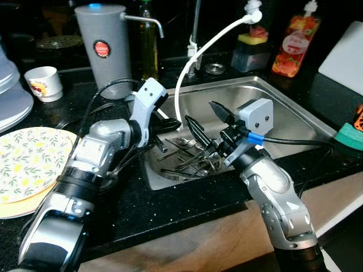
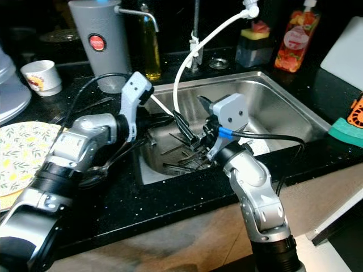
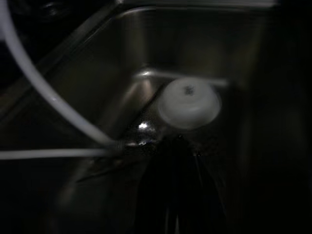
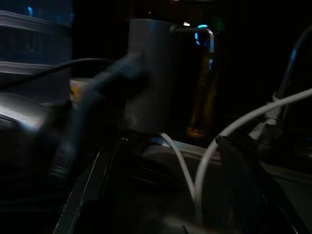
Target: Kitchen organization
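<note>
A heap of cutlery [image 1: 190, 158] lies at the bottom of the steel sink [image 1: 289, 116]. My left gripper [image 1: 169, 125] reaches over the sink's left wall, low above the cutlery. In the left wrist view its fingers [image 3: 178, 161] look pressed together, pointing at an upturned white bowl on the sink floor. My right gripper [image 1: 207, 121] hovers open over the middle of the heap with nothing between its fingers [image 4: 248, 175]. A white hose [image 1: 193, 62] arcs from the tap down between the two grippers.
A grey jug [image 1: 105, 48], an oil bottle [image 1: 148, 48] and a small cup [image 1: 45, 83] stand behind the left arm. A floral plate [image 1: 28, 161] lies at the left. A red soap bottle [image 1: 295, 39], sponge holder [image 1: 252, 50] and white board [image 1: 346, 56] sit behind the sink.
</note>
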Tool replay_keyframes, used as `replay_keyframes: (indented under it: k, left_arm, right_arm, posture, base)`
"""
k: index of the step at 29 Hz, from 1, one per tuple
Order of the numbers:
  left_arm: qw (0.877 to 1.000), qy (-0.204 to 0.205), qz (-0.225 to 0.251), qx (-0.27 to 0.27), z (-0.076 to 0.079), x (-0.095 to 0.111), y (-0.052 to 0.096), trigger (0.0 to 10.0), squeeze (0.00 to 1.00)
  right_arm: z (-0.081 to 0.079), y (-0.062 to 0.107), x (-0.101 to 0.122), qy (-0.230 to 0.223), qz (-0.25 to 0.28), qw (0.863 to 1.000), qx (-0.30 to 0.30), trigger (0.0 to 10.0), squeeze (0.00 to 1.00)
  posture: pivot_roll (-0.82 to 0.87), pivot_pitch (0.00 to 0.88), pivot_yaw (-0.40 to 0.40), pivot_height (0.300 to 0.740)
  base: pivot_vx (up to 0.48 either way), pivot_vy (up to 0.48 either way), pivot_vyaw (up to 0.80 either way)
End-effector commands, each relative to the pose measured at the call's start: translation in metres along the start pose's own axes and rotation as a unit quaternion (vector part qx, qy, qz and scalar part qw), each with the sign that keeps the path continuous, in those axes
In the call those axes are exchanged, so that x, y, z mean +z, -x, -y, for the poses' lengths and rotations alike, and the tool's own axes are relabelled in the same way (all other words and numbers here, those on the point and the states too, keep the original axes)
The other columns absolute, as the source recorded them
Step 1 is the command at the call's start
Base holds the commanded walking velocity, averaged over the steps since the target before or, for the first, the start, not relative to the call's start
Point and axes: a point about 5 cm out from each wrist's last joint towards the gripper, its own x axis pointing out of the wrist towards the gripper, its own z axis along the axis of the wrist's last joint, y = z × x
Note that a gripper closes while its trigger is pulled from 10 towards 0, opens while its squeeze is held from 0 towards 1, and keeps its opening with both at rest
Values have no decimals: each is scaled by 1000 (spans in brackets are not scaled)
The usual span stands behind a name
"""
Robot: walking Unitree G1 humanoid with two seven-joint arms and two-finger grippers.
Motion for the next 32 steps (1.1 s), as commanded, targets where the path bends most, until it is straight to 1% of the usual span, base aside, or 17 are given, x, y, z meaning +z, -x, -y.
replay_keyframes:
  k: [1,2,4,5,10,11,15,16,17,19,20,21,23,25,27,28,32]
  left_arm:
    - [1000,-24,-16,5,3,-2,-9,10000,0]
    - [999,-45,-23,-13,11,-1,-18,10000,0]
    - [998,-49,-23,-18,13,-1,-19,10000,0]
    - [998,-48,-18,-29,15,0,-20,10000,1000]
    - [998,-44,10,-37,15,5,-16,10000,1000]
    - [998,-46,19,-35,12,8,-13,10000,0]
    - [996,-89,19,-20,-7,14,21,10000,0]
    - [996,-89,19,-20,-7,14,21,10000,0]
    - [991,-122,10,-54,-10,11,50,10000,0]
    - [989,-134,7,-69,-10,10,60,10000,0]
    - [985,-152,-4,-85,-11,8,78,10000,0]
    - [985,-152,-4,-85,-11,8,78,10000,0]
    - [981,-173,-47,-70,-26,4,124,10000,0]
    - [982,-174,-72,-33,-39,6,154,10000,0]
    - [982,-171,-75,-21,-42,7,160,10000,0]
    - [986,-148,-80,-15,-44,6,167,10000,0]
    - [986,-117,-111,-38,-36,0,188,10000,0]
  right_arm:
    - [-1,-1,2,-6,3,1000,2,10000,0]
    - [-1,-2,2,-7,5,1000,0,10000,0]
    - [-1,-2,2,-8,5,1000,0,10000,0]
    - [-1,-2,2,-8,5,1000,-2,10000,0]
    - [-2,-2,2,-14,5,1000,-3,10000,0]
    - [-2,-2,3,-14,5,1000,-2,10000,0]
    - [-3,-4,5,-22,12,1000,3,10000,0]
    - [-3,-4,5,-22,12,1000,3,10000,0]
    - [-4,-4,5,-24,13,1000,4,10000,0]
    - [-5,-4,5,-25,13,1000,5,10000,0]
    - [-5,-3,5,-26,13,1000,5,10000,0]
    - [-5,-3,5,-26,13,1000,5,10000,0]
    - [-6,-2,4,-31,11,999,7,10000,0]
    - [-7,-3,2,-36,9,999,11,10000,0]
    - [-8,-3,1,-38,9,999,12,10000,0]
    - [-10,-4,1,-40,9,999,16,10000,0]
    - [-12,-6,0,-42,9,999,26,10000,0]
  posture:
    - [34,0,28,740]
    - [34,0,30,740]
    - [34,0,30,740]
    - [37,0,34,740]
    - [45,0,25,740]
    - [45,0,25,740]
    - [59,0,28,740]
    - [59,0,28,740]
    - [62,0,28,740]
    - [62,0,28,740]
    - [78,5,28,740]
    - [78,5,28,740]
    - [96,5,26,740]
    - [102,7,24,740]
    - [102,7,24,740]
    - [109,6,25,740]
    - [126,14,19,740]
  base:
    - [0,0,0]
    - [0,0,0]
    - [0,0,0]
    - [0,0,0]
    - [0,0,0]
    - [0,0,0]
    - [0,0,0]
    - [0,0,0]
    - [0,0,0]
    - [0,0,0]
    - [0,0,0]
    - [0,0,0]
    - [0,0,0]
    - [0,0,0]
    - [0,0,0]
    - [0,0,0]
    - [0,0,0]
